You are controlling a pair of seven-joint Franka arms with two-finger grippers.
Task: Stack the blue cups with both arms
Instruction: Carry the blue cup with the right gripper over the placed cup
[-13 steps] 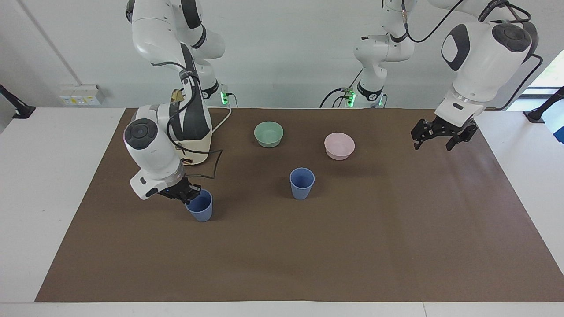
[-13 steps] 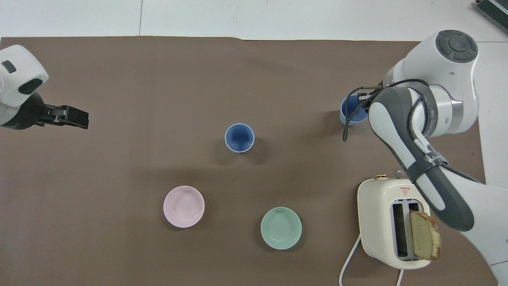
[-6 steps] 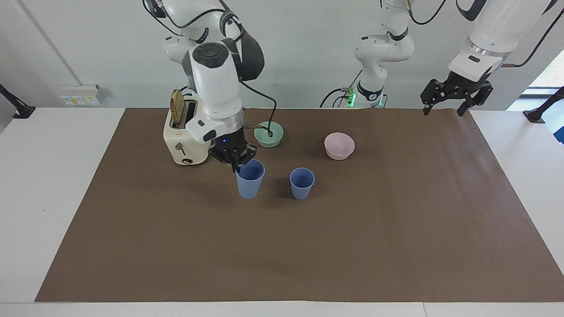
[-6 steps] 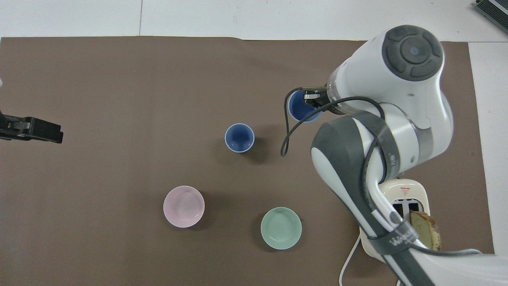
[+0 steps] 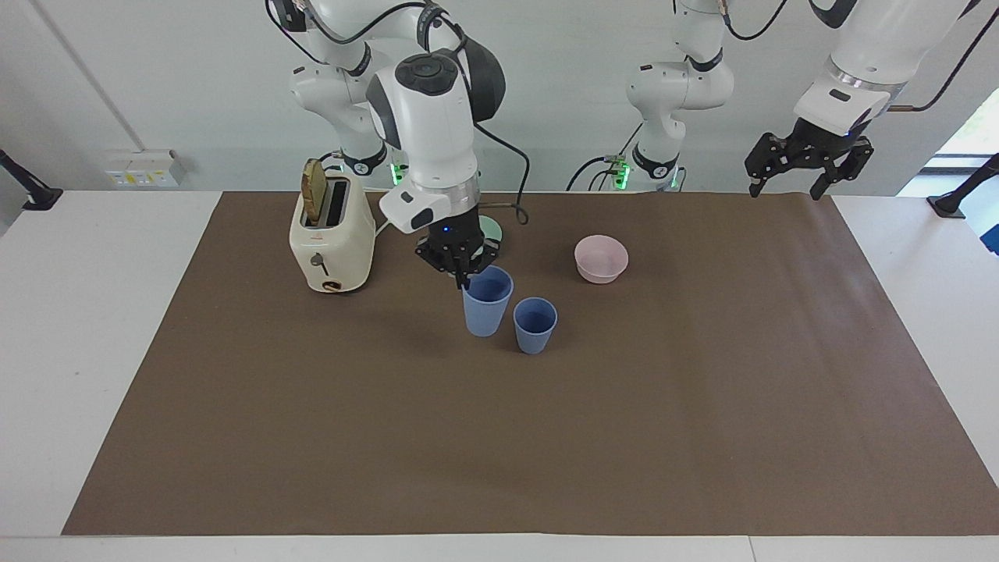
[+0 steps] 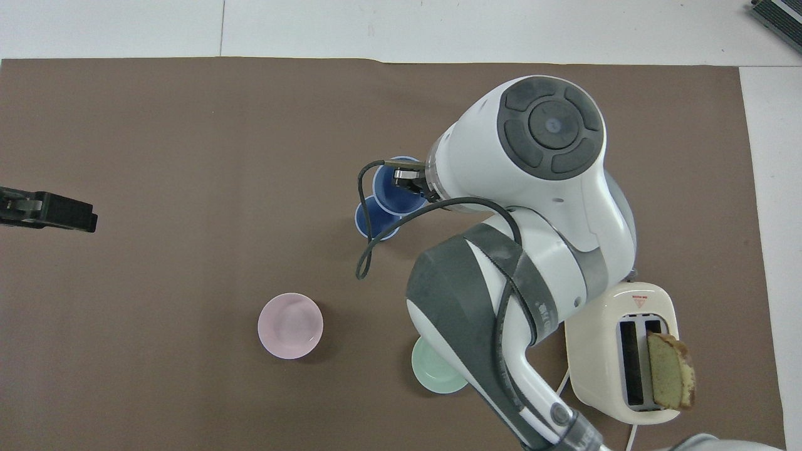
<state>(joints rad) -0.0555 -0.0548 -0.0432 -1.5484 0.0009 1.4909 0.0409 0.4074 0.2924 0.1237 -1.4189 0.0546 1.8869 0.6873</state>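
The right claw [image 5: 462, 275] is gripping one blue cup [image 5: 485, 303] by its rim, just beside the other blue cup [image 5: 535, 325]; the left claw [image 5: 807, 165] is hanging apart, waiting.

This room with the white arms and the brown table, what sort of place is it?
Most likely a robotics lab or test bench. Two large white jointed robot arms are mounted at a table with a brown paper cover, and household props are laid out: small blue plastic cups, a cream toaster.

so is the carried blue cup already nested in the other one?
No, the carried cup hangs beside the standing cup, not inside it.
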